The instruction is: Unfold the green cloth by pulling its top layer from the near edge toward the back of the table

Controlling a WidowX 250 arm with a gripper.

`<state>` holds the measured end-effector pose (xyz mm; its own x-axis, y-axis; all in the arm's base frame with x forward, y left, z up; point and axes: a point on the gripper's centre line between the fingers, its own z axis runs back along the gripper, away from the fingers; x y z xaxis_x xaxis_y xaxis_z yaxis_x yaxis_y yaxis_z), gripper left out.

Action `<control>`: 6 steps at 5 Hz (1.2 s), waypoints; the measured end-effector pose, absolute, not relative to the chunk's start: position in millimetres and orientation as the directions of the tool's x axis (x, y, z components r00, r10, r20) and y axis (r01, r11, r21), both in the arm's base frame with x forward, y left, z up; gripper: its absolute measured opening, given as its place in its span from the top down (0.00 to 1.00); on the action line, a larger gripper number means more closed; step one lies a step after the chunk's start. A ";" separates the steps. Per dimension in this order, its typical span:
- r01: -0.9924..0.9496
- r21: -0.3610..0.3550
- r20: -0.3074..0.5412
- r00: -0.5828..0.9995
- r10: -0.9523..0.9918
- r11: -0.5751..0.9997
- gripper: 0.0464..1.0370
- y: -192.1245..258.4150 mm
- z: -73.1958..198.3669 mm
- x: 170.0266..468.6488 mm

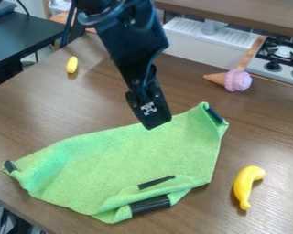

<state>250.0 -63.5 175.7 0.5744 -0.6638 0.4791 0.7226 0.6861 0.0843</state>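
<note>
The black gripper (155,124) hangs down from the top of the view, over the upper edge of a green cloth (130,160). Whether it touches the cloth I cannot tell, and its grip is unclear. The cloth lies spread on the brown table (26,109), with black strips at its corners and its lower edge folded over. To the right of the cloth is a yellow banana (246,186). A toy ice cream cone (235,80) with a pink-purple scoop lies at the upper right. A small yellow object (72,65) sits at the upper left.
Beyond the table's far edge are a white sink unit (204,43) and a stove top (283,57) with black grates and knobs. A dark table (20,39) stands at the upper left. A wooden shelf (253,13) runs along the top right.
</note>
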 end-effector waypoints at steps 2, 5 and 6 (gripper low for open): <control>0.719 0.076 0.426 0.603 -0.674 0.691 0.04 -58.7 153.7 252.2; 0.724 0.117 0.355 0.609 -0.710 0.680 0.04 -47.5 120.7 246.7; 0.740 0.114 0.331 0.601 -0.728 0.663 0.04 -46.0 106.4 242.9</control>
<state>242.9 -46.0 106.4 0.6007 -0.7276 0.3312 0.7400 0.6629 0.1140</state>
